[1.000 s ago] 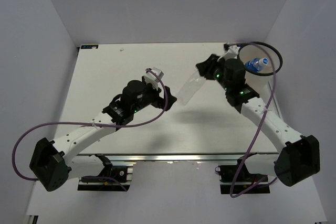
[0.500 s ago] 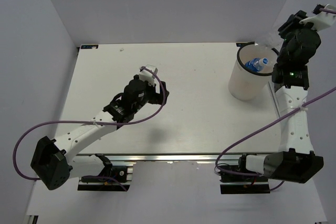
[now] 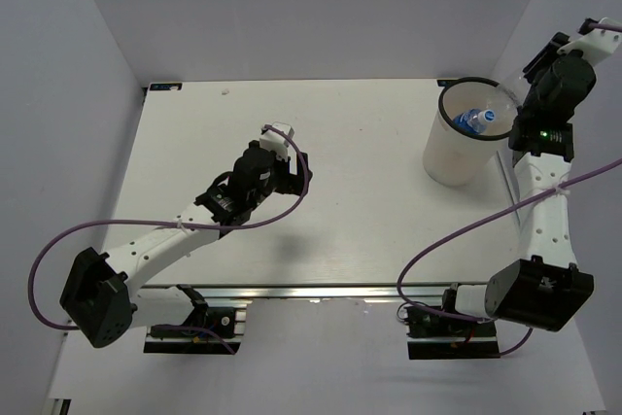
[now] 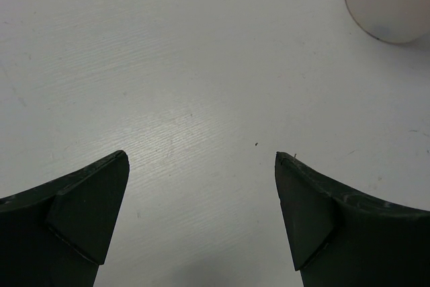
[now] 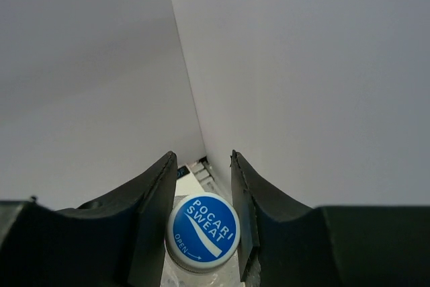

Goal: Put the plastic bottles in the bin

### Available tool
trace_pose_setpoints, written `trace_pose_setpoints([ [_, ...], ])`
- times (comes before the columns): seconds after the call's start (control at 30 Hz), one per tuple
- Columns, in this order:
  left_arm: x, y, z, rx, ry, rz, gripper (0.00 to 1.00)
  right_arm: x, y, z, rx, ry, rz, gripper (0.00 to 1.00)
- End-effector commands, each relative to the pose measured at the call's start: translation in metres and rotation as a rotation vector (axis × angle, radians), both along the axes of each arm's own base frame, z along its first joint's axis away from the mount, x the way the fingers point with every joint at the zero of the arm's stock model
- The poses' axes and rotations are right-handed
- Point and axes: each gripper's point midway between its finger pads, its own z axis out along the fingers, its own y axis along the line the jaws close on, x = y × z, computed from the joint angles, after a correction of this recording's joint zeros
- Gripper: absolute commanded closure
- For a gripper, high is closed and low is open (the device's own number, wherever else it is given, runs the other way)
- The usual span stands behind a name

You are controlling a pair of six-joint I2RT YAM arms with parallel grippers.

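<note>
The right fingers point(image 5: 144, 213) are clenched on a blue-capped bottle point(image 5: 201, 233), pinching it just below the cap, which faces the wrist camera. Grey walls point(image 5: 282, 65) fill the background. From above, that arm stands raised at the 3 o'clock side of the bin point(image 3: 442, 157), close to its rim; the held bottle cannot be made out there. The bin stands toward the tabletop's point(image 3: 369, 211) 2 o'clock corner, and a second bottle point(image 3: 476, 120) with a blue label lies inside it. The left fingers point(image 4: 87, 213) are released, spread wide with nothing between them, over the tabletop near its centre, the bin's base toward their 1 o'clock.
</note>
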Motion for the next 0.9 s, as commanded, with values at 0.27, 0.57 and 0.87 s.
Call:
trace_pose_setpoints([
  [0.27,0.001,0.004,0.000,0.005,0.006,0.016,0.02,0.043,0.032,-0.098,0.091,0.166,0.223,1.00],
  [0.57,-0.001,0.002,-0.004,0.003,0.021,0.007,0.02,0.045,0.051,-0.158,0.247,0.181,0.301,1.00],
  [0.87,0.000,0.000,-0.002,0.000,0.016,0.000,0.02,0.031,0.044,-0.176,0.264,0.210,0.238,0.57],
])
